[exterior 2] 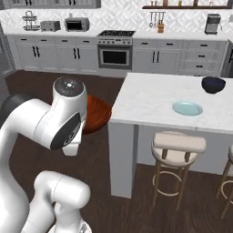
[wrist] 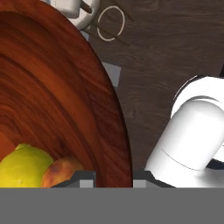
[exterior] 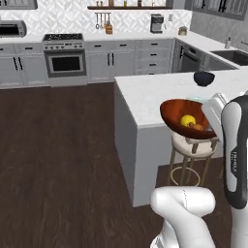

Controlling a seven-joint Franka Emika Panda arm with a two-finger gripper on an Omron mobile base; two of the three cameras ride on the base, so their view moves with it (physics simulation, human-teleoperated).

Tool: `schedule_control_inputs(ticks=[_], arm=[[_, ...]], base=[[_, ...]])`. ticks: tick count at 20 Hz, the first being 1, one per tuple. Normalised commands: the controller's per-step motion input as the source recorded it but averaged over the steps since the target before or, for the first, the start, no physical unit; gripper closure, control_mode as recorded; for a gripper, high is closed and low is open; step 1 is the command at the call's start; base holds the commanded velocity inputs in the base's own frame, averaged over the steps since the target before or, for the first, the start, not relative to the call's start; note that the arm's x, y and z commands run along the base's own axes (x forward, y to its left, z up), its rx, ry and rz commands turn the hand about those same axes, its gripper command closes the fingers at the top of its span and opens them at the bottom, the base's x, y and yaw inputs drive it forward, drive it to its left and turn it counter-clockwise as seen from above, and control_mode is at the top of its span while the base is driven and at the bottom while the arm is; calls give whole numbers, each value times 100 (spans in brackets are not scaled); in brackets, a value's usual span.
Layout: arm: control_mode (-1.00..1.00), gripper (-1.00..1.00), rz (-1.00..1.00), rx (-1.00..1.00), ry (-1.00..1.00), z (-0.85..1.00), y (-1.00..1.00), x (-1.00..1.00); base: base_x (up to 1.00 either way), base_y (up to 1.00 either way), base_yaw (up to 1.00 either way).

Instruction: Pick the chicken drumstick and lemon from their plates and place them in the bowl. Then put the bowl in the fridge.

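The reddish-brown bowl [exterior: 180,112] hangs in the air off the island's near edge, above a stool. My gripper [wrist: 114,178] is shut on the bowl's rim [wrist: 117,144], one fingertip [wrist: 87,177] inside the rim and the other outside. The yellow lemon [exterior: 188,120] and the orange-brown chicken drumstick [exterior: 198,127] lie together in the bowl, and the hand view shows the same lemon [wrist: 24,168] and drumstick [wrist: 61,170] near the fingers. In the right base view the bowl [exterior 2: 98,113] shows behind my arm. An empty teal plate [exterior 2: 187,108] lies on the island. The fridge is out of view.
A small dark bowl [exterior 2: 213,84] sits on the white island counter [exterior 2: 150,98], far right. A round stool [exterior 2: 178,144] stands against the island, right under the held bowl in the left base view. Dark wood floor lies open to the left, with cabinets and an oven [exterior: 64,62] along the back wall.
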Motion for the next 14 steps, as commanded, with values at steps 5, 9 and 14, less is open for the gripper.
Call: schedule_control_inputs(ticks=[5, 9, 14], arm=[[100, 100, 0, 0, 0, 0, 0, 0], [100, 100, 0, 0, 0, 0, 0, 0], [100, 100, 0, 0, 0, 0, 0, 0]], base=[[47, 100, 0], [100, 100, 0], [100, 100, 0]])
